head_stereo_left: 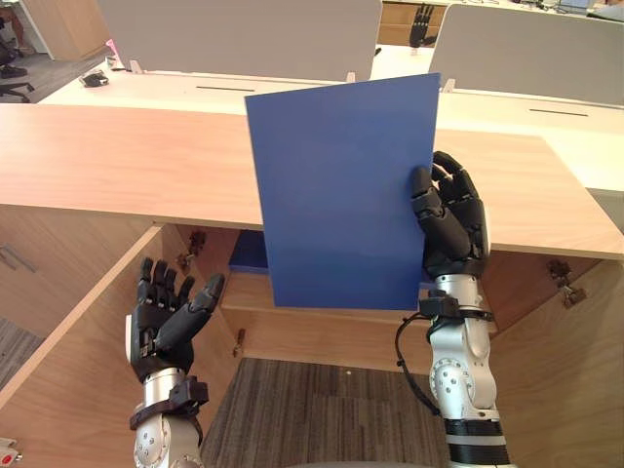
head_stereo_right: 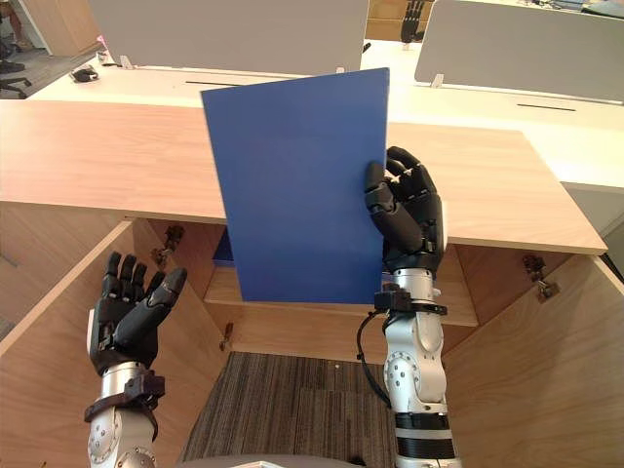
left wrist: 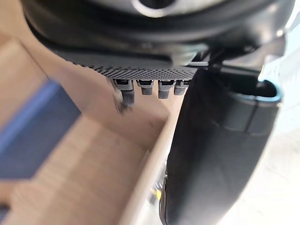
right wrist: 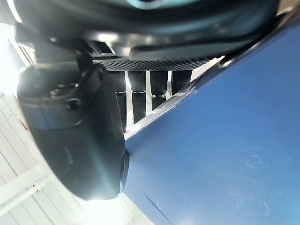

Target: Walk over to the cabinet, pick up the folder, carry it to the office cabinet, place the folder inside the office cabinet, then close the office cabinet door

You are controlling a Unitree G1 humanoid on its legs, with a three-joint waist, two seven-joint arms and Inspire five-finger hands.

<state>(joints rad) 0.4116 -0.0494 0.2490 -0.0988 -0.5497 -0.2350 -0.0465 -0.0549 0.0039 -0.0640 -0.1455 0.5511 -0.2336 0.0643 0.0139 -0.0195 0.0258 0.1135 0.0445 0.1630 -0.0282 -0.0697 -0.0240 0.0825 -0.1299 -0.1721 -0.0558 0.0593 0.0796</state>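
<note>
A flat blue folder (head_stereo_left: 341,190) stands upright in front of the wooden cabinet, covering part of its top edge. My right hand (head_stereo_left: 450,216) pinches the folder's right edge, thumb on the front and fingers behind it; the right wrist view shows the thumb (right wrist: 79,136) pressed on the blue folder (right wrist: 225,154). My left hand (head_stereo_left: 168,317) hovers open, palm inward, at the lower left by the open door, holding nothing. Another blue folder (head_stereo_left: 250,253) lies on the shelf inside the cabinet.
The wooden cabinet top (head_stereo_left: 117,161) spans the view, with open doors at the left (head_stereo_left: 68,380) and right (head_stereo_left: 565,380). The inner shelf (head_stereo_left: 322,317) runs below the folder. White desks with grey dividers (head_stereo_left: 234,34) stand behind. Carpet (head_stereo_left: 312,409) lies below.
</note>
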